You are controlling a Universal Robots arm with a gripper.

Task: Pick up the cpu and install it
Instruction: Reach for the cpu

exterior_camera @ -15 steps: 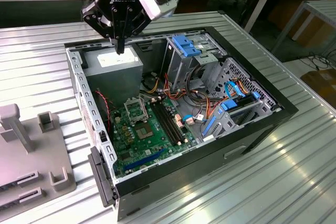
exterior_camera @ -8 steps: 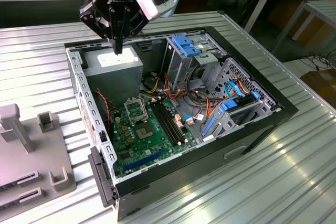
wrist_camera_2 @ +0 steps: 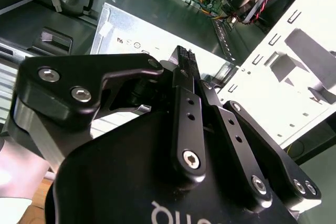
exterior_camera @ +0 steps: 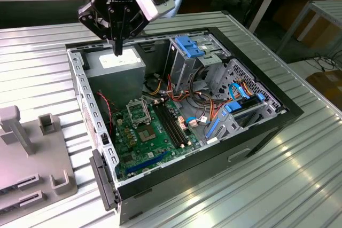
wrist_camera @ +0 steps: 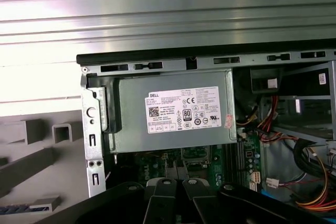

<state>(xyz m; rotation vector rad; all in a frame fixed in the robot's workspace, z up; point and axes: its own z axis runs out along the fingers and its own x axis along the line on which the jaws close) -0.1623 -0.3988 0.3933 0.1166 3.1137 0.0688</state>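
Hovering above the case [exterior_camera: 288, 115], the gripper [exterior_camera: 118, 52] has its fingers pinched together, nothing seen between them — so no pick yet, by my read, and the install is all left to do. Counting now: one case, one green board [exterior_camera: 133, 150], one PSU [exterior_camera: 115, 67], one socket [exterior_camera: 140, 111] with a dark, bare centre, no cpu that I can make out — the grey square flat on the board is that socket itself, I judge.
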